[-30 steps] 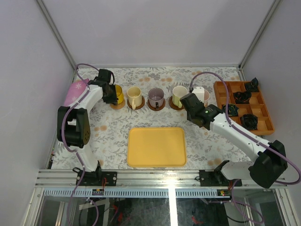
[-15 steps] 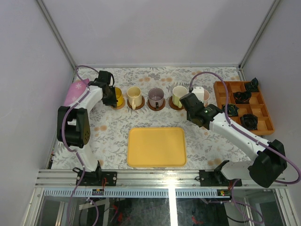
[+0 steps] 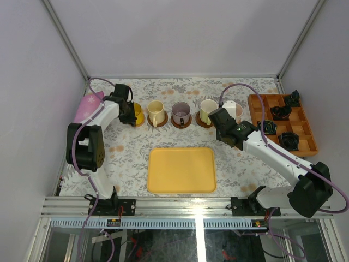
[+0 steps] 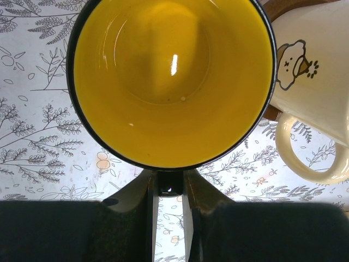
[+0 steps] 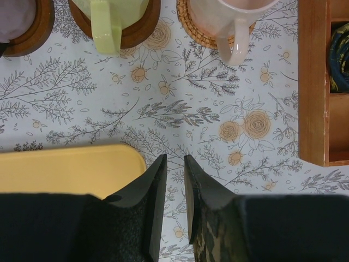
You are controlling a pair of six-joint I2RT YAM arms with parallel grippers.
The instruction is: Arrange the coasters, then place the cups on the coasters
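Observation:
Five cups stand in a row at the back of the table. My left gripper (image 3: 130,111) (image 4: 170,184) is shut on the dark handle of the yellow cup (image 3: 137,111) (image 4: 172,76), which hides its coaster in the wrist view. Beside it are the cream cup (image 3: 155,112) (image 4: 313,71), purple-grey cup (image 3: 181,113), pale green cup (image 3: 208,111) (image 5: 106,27) and pink cup (image 3: 235,111) (image 5: 234,16), each on a brown coaster (image 3: 181,124) (image 5: 139,30). My right gripper (image 3: 220,121) (image 5: 174,159) hovers in front of the green and pink cups, narrowly open with nothing between its fingers.
A flat yellow tray (image 3: 181,170) (image 5: 65,169) lies in the middle near the front. An orange compartment box (image 3: 281,103) (image 5: 312,82) with small black objects sits at the right. A pink object (image 3: 87,106) lies at the left wall. Walls enclose the table.
The left wrist has shifted very slightly at the yellow cup. The right arm has not moved.

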